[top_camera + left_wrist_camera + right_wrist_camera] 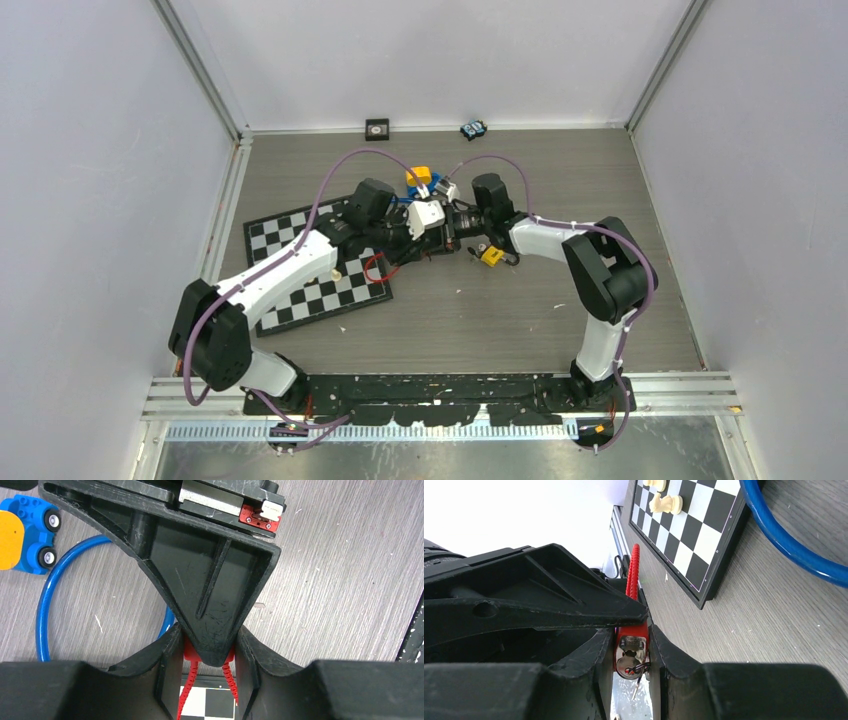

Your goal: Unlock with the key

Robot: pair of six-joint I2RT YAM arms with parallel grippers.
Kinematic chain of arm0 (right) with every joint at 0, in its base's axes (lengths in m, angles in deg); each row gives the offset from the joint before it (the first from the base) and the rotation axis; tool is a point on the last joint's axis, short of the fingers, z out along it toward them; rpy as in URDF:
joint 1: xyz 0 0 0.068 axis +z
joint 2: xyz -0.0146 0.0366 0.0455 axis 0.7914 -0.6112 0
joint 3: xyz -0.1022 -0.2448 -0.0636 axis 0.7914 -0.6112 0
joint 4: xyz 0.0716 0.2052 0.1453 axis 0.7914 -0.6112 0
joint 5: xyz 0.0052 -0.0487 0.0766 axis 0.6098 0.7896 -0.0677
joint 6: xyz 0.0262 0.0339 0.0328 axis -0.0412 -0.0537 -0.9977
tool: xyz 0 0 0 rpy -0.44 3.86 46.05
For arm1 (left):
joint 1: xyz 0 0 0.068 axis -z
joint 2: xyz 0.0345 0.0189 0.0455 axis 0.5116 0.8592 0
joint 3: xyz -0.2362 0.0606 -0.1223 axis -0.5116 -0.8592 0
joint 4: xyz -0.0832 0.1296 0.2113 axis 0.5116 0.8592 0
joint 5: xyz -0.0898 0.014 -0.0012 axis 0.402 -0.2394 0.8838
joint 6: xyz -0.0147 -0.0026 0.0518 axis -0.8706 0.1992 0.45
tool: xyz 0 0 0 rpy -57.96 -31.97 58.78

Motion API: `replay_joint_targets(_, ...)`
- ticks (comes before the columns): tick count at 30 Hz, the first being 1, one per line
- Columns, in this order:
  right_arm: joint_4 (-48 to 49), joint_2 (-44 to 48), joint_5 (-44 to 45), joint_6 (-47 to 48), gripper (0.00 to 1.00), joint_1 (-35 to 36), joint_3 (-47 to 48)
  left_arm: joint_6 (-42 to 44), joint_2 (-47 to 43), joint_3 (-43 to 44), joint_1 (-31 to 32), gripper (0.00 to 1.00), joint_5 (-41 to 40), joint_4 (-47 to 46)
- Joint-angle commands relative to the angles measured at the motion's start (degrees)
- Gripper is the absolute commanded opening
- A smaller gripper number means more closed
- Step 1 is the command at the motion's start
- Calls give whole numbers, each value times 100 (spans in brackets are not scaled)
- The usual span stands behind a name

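Right gripper (632, 647) pinches the red cable lock (630, 656), its cylinder face showing; whether a key sits inside is unclear. Left gripper (207, 655) clamps the same lock, mostly hidden behind black fingers. Chessboard (694, 540) and blue cable (43, 615) lie beside.

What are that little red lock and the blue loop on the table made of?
The red lock looks like metal under a red coating, since its end face appears bare and silvery. The blue loop looks like smooth, glossy plastic-sheathed cable; its core is hidden.
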Motion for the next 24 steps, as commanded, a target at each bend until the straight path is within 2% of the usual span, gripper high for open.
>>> replay_joint_targets(1,-198,334,30,397,1,-135,-5,-65,-211,-22,-4,16,364,-337)
replay_joint_targets(5,-785,638,127,1030,1,-283,22,-22,-259,98,-22,52,619,-111)
replay_joint_targets(8,-1572,955,188,1908,1,-348,77,132,-322,319,-98,95,1001,332)
replay_joint_targets(9,-1938,1085,202,2251,1,-372,98,163,-357,375,-115,99,1080,445)
replay_joint_targets(12,-2847,1395,166,3191,1,-404,164,390,-476,459,-135,100,1295,667)
replay_joint_targets(16,-3327,1657,-230,3721,1,-431,176,1051,-493,626,-136,98,1724,1154)
replay_joint_targets(19,-3557,1775,-620,3989,1,-457,207,1623,-390,775,-136,89,2118,1466)
replay_joint_targets(24,-3577,1918,-837,4068,1,-527,186,1649,-30,1086,-138,68,2456,1594)
